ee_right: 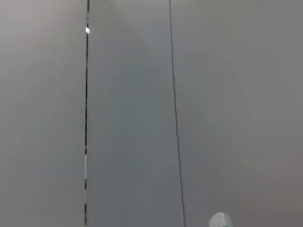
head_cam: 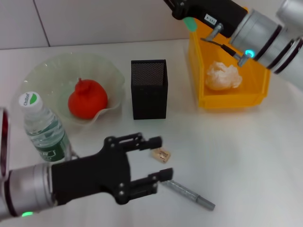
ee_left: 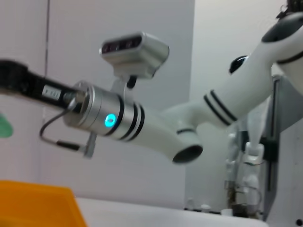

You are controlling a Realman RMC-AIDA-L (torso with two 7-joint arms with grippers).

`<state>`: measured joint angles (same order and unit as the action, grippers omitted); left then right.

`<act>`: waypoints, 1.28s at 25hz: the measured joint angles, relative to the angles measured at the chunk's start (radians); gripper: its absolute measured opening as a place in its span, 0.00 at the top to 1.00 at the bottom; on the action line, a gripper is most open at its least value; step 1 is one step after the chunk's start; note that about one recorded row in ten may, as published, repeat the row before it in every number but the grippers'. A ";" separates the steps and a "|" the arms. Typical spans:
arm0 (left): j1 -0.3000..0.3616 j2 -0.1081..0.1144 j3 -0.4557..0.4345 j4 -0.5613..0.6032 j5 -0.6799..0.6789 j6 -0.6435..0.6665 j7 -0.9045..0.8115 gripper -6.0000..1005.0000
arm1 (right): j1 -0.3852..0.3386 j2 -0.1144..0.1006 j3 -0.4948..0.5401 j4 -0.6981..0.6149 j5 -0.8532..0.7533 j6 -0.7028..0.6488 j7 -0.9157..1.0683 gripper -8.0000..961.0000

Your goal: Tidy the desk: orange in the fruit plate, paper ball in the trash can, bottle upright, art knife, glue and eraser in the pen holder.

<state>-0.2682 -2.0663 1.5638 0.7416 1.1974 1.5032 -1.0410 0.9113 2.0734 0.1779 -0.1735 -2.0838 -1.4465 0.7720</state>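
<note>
The orange (head_cam: 87, 100) lies in the fruit plate (head_cam: 52, 64) at the back left. The bottle (head_cam: 43, 128) stands upright in front of the plate. The paper ball (head_cam: 222, 75) rests inside the yellow trash can (head_cam: 232, 101). The black mesh pen holder (head_cam: 149, 89) stands between plate and can. My left gripper (head_cam: 161, 157) is open, its fingers well above the table. The tan eraser (head_cam: 161, 154) lies below, just past the fingertips. The grey art knife (head_cam: 188, 192) lies in front of it, to the right. My right gripper (head_cam: 188, 21) hangs over the can's far left corner. The glue is in my right gripper.
The white table meets a white wall close behind the plate and the trash can. In the left wrist view my right arm (ee_left: 142, 127) crosses above a corner of the yellow can (ee_left: 38, 203). The right wrist view shows wall panels and a small white object at the bottom edge.
</note>
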 joint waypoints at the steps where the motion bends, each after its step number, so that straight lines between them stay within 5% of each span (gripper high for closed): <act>1: 0.002 0.000 -0.008 -0.033 -0.002 0.001 0.029 0.39 | 0.007 -0.001 -0.016 -0.017 0.001 0.008 0.049 0.82; 13: 0.004 -0.006 -0.055 -0.304 -0.033 0.008 0.277 0.39 | 0.063 0.001 -0.101 -0.037 0.018 0.112 0.211 0.82; 23: -0.001 -0.003 -0.077 -0.382 -0.044 -0.025 0.301 0.39 | 0.115 0.005 -0.110 0.041 0.021 0.275 0.178 0.82; 32: 0.028 0.003 -0.107 -0.411 -0.040 0.005 0.293 0.39 | 0.092 0.003 -0.122 0.047 0.019 0.275 0.193 0.82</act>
<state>-0.2404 -2.0631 1.4573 0.3310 1.1576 1.5087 -0.7483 1.0035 2.0767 0.0555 -0.1263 -2.0653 -1.1718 0.9648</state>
